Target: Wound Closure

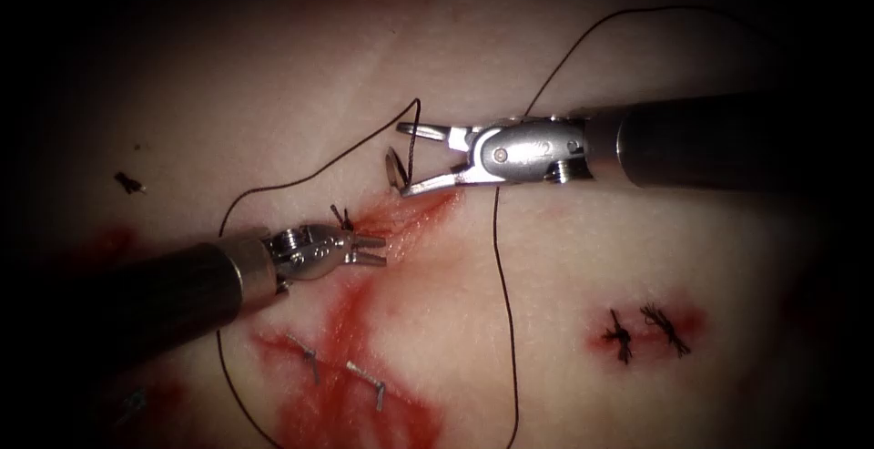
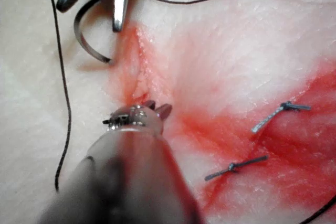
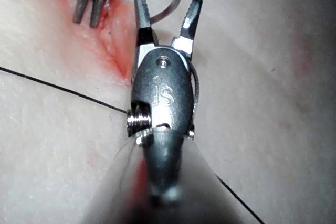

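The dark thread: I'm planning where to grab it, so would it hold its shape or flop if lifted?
Probably floppy: the thin dark thread lies in loose curves over the pale tissue. Likely light, trailing wherever pulled. It may slip in the right tool's open jaws beside the curved steel needle.

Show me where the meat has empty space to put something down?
Bare tissue lies between the long thread and the two dark knots. It is crowded around the cut, where both end effectors, left and right, flank the needle.

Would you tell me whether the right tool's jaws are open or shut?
Open: the right tool shows its jaws spread, the needle free between them.
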Robot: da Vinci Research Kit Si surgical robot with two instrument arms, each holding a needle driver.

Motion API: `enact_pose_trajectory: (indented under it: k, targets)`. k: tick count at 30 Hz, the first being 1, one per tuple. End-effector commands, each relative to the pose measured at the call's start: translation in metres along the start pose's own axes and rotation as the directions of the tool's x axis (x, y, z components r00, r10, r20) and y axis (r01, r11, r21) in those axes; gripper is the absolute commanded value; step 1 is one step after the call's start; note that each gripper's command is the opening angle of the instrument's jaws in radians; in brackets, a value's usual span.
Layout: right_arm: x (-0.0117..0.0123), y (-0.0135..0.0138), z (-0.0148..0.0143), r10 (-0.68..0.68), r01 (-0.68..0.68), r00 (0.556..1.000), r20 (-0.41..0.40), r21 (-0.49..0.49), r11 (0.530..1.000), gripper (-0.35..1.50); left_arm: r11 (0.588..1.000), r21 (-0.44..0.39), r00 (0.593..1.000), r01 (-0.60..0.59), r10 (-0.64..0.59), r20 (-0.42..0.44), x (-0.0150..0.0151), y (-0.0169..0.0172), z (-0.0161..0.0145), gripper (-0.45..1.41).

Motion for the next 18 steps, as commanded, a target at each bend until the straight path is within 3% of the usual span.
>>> enact_pose_trajectory:
  k: [1,8,11,18]
  targets:
    - [-0.0004,-0.0004,0.001,-0.006,0.006,1.0,0.003,0.0,1.0,1.48,1.0,-0.001,1.0,-0.002,0.002,0.001,0.0001,-0.0002,0.0009,0.27]
    - [0.0002,-0.0004,0.0011,-0.022,0.022,1.0,-0.002,0.0,1.0,1.48,1.0,0.003,1.0,-0.003,0.003,0.005,0.0,-0.0001,0.001,0.27]
    - [-0.0001,0.0,0.002,-0.025,0.024,0.999,0.035,0.018,1.0,1.46,1.0,0.0,1.0,-0.004,0.004,0.007,-0.0001,0.0,0.0011,0.29]
    - [-0.0005,0.0006,0.0033,-0.029,0.028,1.0,0.007,0.065,0.998,1.4,1.0,-0.002,1.0,-0.005,0.005,0.006,-0.0001,-0.0001,0.001,0.29]
